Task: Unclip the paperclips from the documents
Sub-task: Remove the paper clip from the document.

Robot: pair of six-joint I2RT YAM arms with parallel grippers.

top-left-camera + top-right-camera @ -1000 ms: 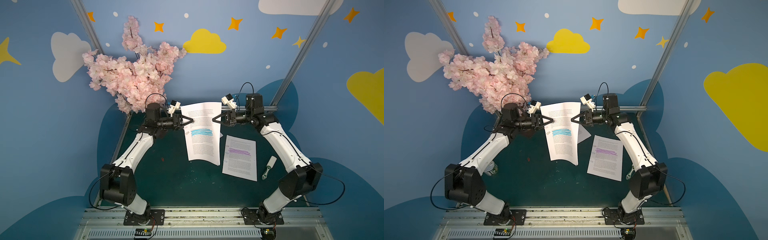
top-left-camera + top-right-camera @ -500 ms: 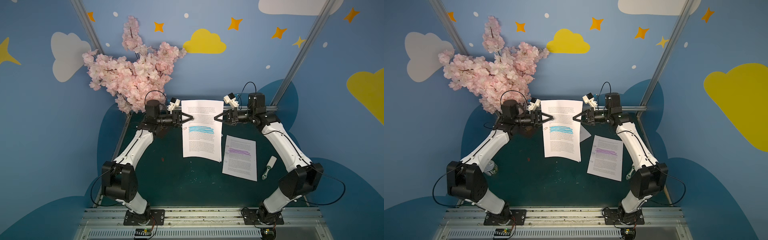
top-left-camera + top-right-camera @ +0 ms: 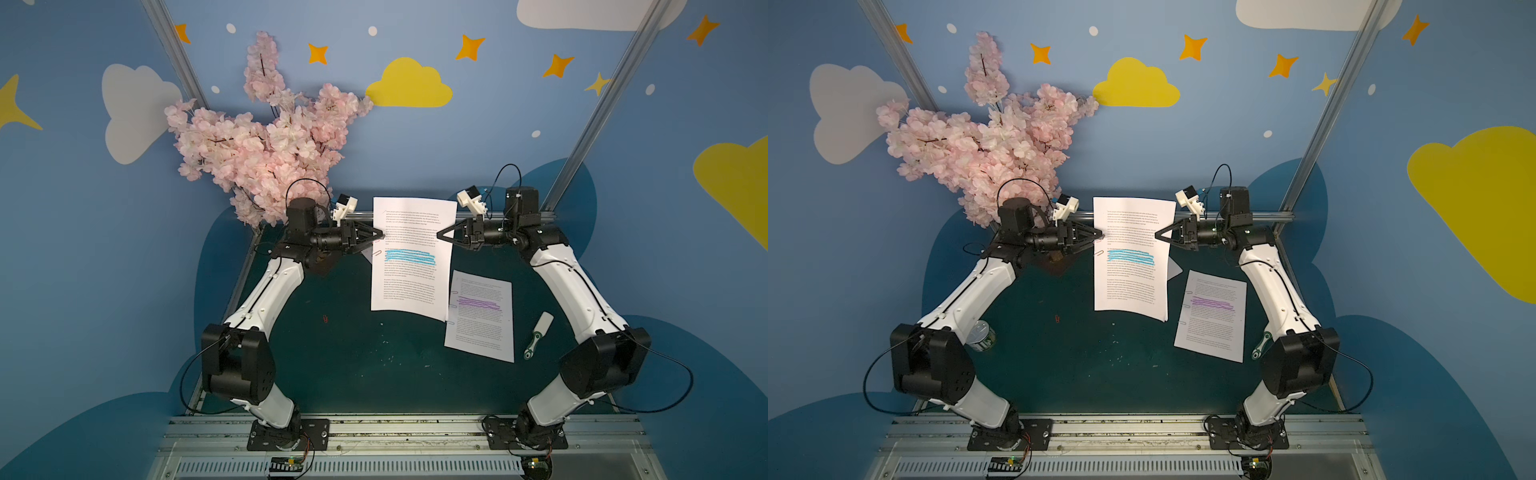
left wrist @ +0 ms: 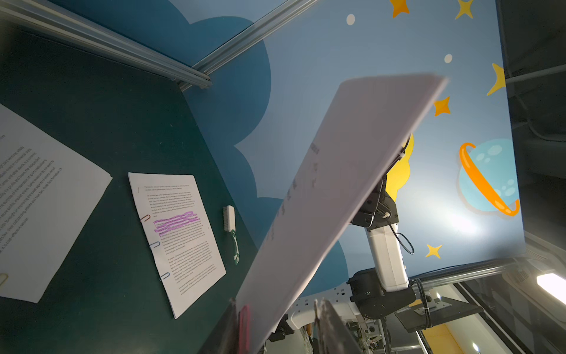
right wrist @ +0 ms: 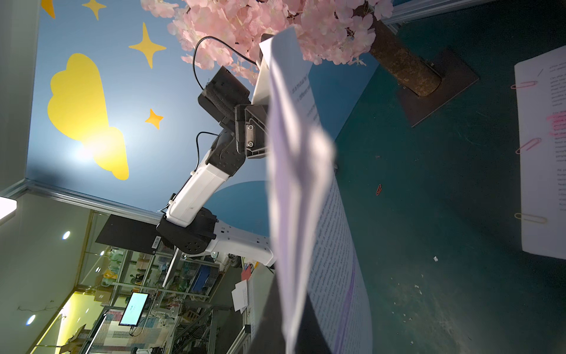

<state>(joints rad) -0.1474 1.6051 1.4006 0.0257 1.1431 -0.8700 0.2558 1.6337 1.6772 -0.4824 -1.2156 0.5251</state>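
White paper, the blue-highlighted document [image 3: 411, 266], is held up at the centre of both top views, clear of the dark green mat [image 3: 353, 365]. My right gripper [image 3: 441, 238] is clamped on its right edge. My left gripper [image 3: 380, 237] sits at the left edge with its jaws apart. A pink paperclip [image 4: 245, 325] and the paper's edge lie between them at the bottom of the left wrist view.

As I judge it, closing off-centre would catch paper along with the wire. A pull could then tear sheets or drag the stack out of my right pinch. The pages fan apart in the right wrist view, so once unclipped they may scatter. A second paperclip [image 3: 377, 252] sits just below.
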